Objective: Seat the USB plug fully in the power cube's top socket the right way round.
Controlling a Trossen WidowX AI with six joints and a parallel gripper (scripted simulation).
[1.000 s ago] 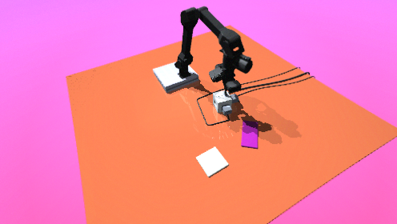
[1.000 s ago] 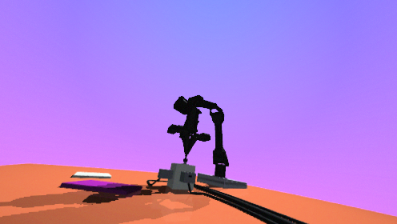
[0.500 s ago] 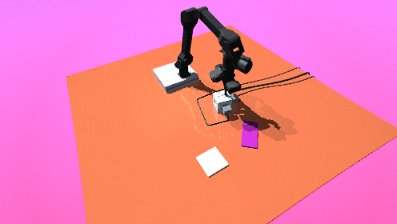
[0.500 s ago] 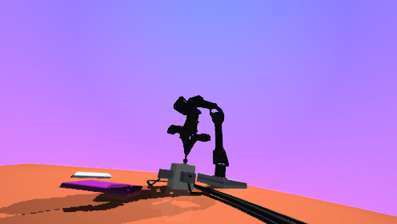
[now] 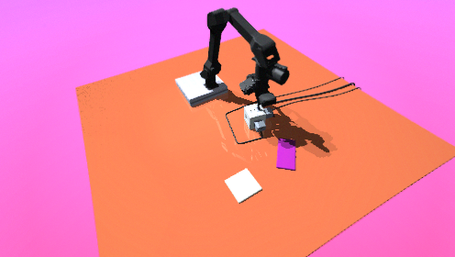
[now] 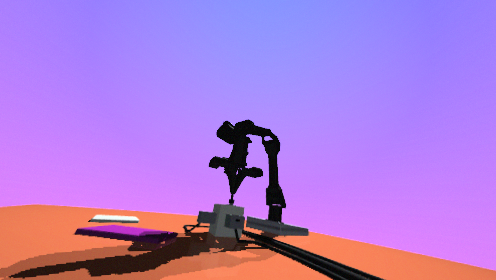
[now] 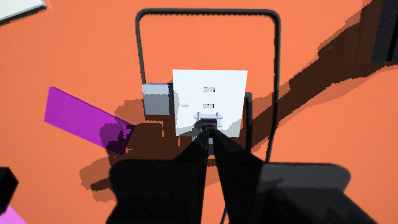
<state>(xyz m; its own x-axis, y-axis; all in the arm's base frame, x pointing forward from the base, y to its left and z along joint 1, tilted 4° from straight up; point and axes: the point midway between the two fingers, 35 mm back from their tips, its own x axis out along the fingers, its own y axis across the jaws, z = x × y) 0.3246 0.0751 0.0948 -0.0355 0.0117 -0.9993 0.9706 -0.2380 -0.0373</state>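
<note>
The white power cube (image 5: 250, 118) (image 6: 223, 227) (image 7: 227, 80) stands upright on the orange table. Its top shows two slots in a row and a small mark in the wrist view. My gripper (image 5: 260, 106) (image 6: 232, 194) (image 7: 210, 133) points down over the cube's top, near one edge. It is shut on the USB plug (image 6: 231, 201) (image 7: 209, 122), a small dark body right at the top face. A pale bracket-like outline surrounds the plug in the wrist view. The fingers hide most of the plug, so which way round it is and how deep it sits cannot be told.
A grey plug (image 5: 260, 125) (image 6: 206, 217) (image 7: 156, 102) sticks out of one side of the cube, another (image 6: 234, 221) out of a second side. A black cable (image 5: 232, 130) (image 7: 207, 11) loops around. A purple slab (image 5: 286, 158) (image 6: 110, 231) (image 7: 75, 114) and white plate (image 5: 243, 185) (image 6: 115, 219) (image 7: 20, 8) lie nearby.
</note>
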